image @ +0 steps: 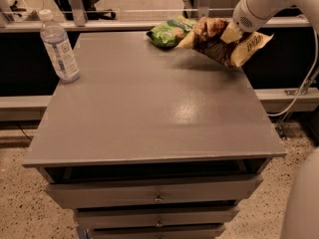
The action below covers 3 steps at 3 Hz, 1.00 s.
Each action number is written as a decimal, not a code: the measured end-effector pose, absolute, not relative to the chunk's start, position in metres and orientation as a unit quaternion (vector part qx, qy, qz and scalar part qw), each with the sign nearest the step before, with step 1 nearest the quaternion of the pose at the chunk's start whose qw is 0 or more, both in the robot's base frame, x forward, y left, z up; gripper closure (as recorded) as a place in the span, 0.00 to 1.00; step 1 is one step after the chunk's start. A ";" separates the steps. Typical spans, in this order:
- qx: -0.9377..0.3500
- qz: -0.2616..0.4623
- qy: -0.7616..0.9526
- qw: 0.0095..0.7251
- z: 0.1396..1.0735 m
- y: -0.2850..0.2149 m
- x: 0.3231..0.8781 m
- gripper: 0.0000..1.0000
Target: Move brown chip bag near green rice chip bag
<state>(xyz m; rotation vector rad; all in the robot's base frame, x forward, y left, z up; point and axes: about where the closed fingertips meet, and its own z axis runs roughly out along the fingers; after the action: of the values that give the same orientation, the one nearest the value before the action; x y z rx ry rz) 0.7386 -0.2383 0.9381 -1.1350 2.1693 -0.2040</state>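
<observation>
**Mia:** Where is the gripper?

**Sam:** The gripper [234, 30] is up over the far right corner of the grey cabinet [149, 113]. It sits on the end of a white arm [264, 1].

**Mia:** Does it have anything?

**Sam:** Yes. It is pinching the brown chip bag [215, 45] by its top. The bag hangs tilted just over the cabinet top, and there is a dark shadow under it. One yellow end sticks out past the cabinet's right side.

**Mia:** And the green one?

**Sam:** The green rice chip bag [167, 34] lies on the cabinet's far edge, a bit right of the middle. The brown bag's left end is just beside it. I cannot tell if they touch.

**Mia:** Anything else?

**Sam:** A water bottle [59, 46] stands up straight at the cabinet's far left corner. The drawers [157, 195] are on the cabinet's front.
</observation>
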 end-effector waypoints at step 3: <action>-0.417 -0.048 0.848 0.323 0.891 -0.212 0.790 0.67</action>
<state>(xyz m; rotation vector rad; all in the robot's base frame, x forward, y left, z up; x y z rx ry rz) 0.7905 -0.2116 0.8907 -1.0942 2.2262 -0.1259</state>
